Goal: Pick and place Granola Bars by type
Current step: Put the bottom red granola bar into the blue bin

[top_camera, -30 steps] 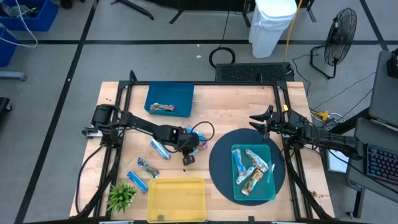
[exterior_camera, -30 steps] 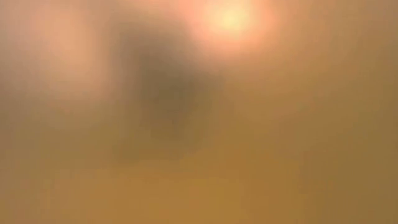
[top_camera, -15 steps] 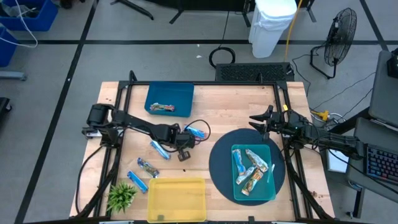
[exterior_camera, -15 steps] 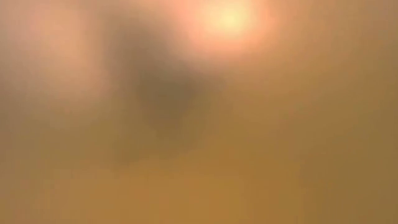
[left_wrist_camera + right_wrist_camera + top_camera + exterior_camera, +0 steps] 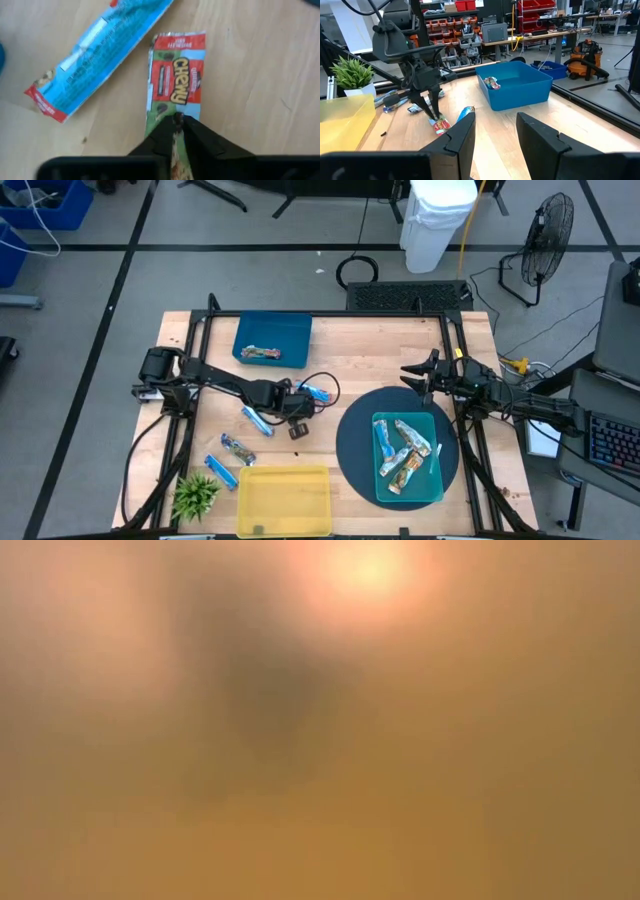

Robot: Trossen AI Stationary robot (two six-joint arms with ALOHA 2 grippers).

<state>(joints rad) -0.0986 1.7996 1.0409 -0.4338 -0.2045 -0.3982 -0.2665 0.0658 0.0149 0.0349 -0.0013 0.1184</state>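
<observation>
The sorting is mid-way. On the worktop (image 5: 470,340), close to the blue bin (image 5: 272,340), the left pincer (image 5: 178,119) hovers over the near end of a red-and-green Chewy bar (image 5: 176,75), fingers narrow. A blue-wrapped bar (image 5: 95,55) lies just beside it. Next, I judge, comes a grip, then a lift toward the blue bin. The right pincer (image 5: 495,122) waits half-open at the worktop's right side.

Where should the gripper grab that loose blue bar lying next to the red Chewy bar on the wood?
Grip the blue bar across its narrow width near the middle, coming straight down from above. It lies flat on the table and its long sides are bare; only one end nears the Chewy bar, which the left gripper hovers over.
</observation>
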